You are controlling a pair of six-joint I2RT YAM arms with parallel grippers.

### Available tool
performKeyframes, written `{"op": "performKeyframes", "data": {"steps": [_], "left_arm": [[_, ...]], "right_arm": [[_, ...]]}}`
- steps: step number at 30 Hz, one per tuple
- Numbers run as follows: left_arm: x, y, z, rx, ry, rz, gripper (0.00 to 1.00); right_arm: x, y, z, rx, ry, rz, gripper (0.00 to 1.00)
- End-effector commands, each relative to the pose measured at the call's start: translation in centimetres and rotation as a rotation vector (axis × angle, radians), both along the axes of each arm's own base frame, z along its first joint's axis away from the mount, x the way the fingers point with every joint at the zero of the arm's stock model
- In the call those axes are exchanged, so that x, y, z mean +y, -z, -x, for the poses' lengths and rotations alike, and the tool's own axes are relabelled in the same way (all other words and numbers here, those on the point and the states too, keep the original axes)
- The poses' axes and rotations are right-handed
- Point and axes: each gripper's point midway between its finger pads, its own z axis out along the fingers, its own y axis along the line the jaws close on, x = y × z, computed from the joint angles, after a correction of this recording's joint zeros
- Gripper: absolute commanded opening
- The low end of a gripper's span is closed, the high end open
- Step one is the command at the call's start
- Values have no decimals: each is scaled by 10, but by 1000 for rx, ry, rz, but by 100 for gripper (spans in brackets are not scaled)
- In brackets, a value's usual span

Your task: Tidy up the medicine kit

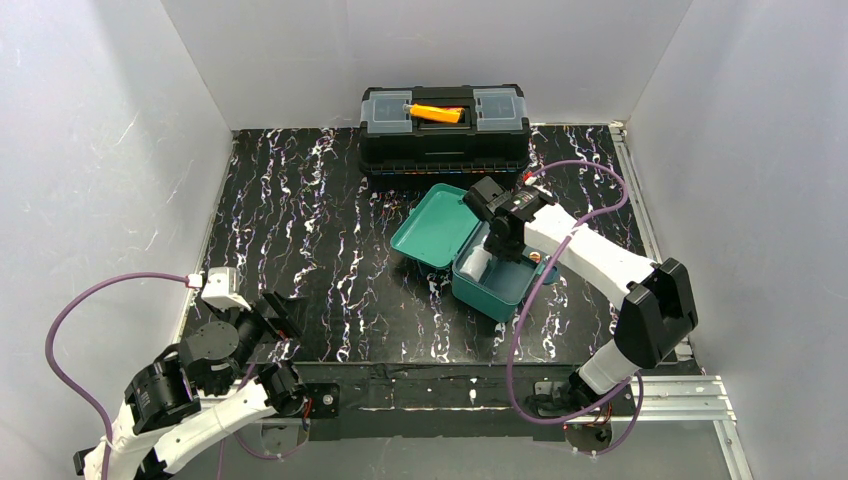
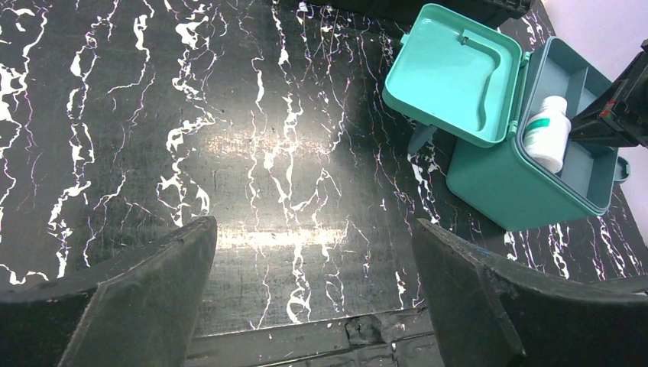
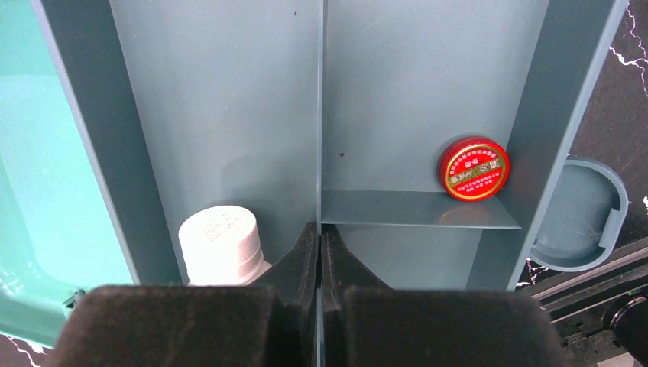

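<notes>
The medicine kit [image 1: 478, 295] stands open right of centre, its lid [image 1: 435, 225] laid back to the left. A white bottle [image 3: 219, 238] lies in the left compartment of the darker inner tray [image 3: 92, 138]. A red round tin [image 3: 474, 168] lies in the right compartment. My right gripper [image 3: 321, 229] reaches down into the kit and is shut on the tray's middle divider [image 3: 321, 115], one finger on each side. My left gripper [image 2: 315, 225] hangs open and empty over the table's near left edge, far from the kit [image 2: 512, 191].
A black toolbox [image 1: 445, 135] with an orange object on top stands at the back, just behind the kit's lid. The table is black with white marbling [image 1: 300, 230]. White walls close in the left, back and right sides.
</notes>
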Motion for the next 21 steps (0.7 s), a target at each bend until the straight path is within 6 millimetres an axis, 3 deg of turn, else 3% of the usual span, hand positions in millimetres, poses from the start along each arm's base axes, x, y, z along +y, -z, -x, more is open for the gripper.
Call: {"op": "performKeyframes", "data": {"steps": [1, 21], "left_arm": [[5, -3, -2, -15, -32, 7, 100], [6, -4, -2, -19, -32, 16, 100]], "right_arm": [[3, 13, 9, 59, 17, -33, 1], [9, -28, 10, -21, 19, -113, 1]]}}
